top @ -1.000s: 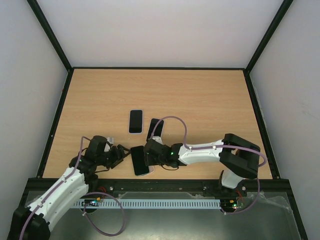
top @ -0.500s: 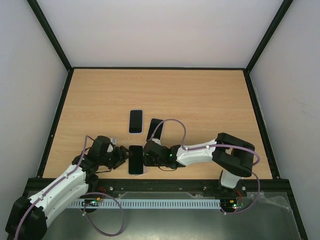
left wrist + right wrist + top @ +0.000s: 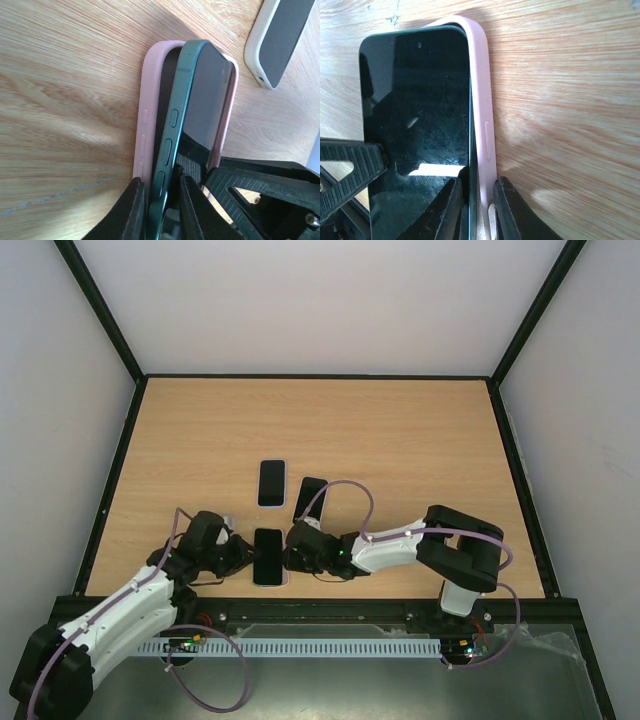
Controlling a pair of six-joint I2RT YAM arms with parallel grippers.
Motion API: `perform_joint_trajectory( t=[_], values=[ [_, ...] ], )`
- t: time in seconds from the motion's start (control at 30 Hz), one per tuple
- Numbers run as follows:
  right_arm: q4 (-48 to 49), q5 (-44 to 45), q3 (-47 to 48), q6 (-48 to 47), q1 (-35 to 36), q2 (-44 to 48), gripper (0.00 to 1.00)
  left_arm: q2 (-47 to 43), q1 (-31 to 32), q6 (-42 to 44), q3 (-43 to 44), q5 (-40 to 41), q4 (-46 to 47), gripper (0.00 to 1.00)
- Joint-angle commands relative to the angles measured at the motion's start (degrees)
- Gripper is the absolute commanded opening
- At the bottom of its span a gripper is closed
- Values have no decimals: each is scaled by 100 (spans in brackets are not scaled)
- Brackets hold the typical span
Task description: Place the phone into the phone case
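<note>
A dark green phone [image 3: 267, 554] lies partly in a pink phone case [image 3: 148, 105] near the table's front edge, between my two grippers. In the left wrist view the phone [image 3: 202, 95] is tilted: its near long edge stands up out of the case while the far edge sits inside the pink rim. My left gripper [image 3: 162, 212] is closing across that raised phone edge. My right gripper [image 3: 482, 212] pinches the opposite pink case wall [image 3: 482, 100] together with the phone's [image 3: 415, 105] edge.
A phone in a white case [image 3: 271, 483] and a dark phone [image 3: 311, 498] lie just behind the work spot. The white-cased one shows at the top right of the left wrist view [image 3: 280, 40]. The table's front rail [image 3: 320, 612] runs close below the grippers.
The phone and case swung from slanted to straight and shifted slightly left and back. Both grippers have closed in on its two long sides.
</note>
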State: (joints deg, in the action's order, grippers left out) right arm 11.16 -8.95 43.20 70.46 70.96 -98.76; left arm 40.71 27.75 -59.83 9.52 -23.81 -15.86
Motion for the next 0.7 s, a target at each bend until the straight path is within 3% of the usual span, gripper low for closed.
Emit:
perform_joint_trajectory(
  t=[0.0, 0.13, 0.43, 0.67],
  values=[
    [284, 206, -158, 199, 32, 24, 19, 142, 29, 128, 174, 141, -154, 10],
    [529, 207, -344, 342, 37, 157, 20, 219, 29, 110, 160, 110, -184, 3],
    [1343, -328, -654, 601, 34, 121, 24, 221, 71, -146, 52, 192, 248, 3],
    [1738, -241, -846, 724, 40, 317, 24, 481, 114, -232, 59, 317, 689, 4]
  ],
)
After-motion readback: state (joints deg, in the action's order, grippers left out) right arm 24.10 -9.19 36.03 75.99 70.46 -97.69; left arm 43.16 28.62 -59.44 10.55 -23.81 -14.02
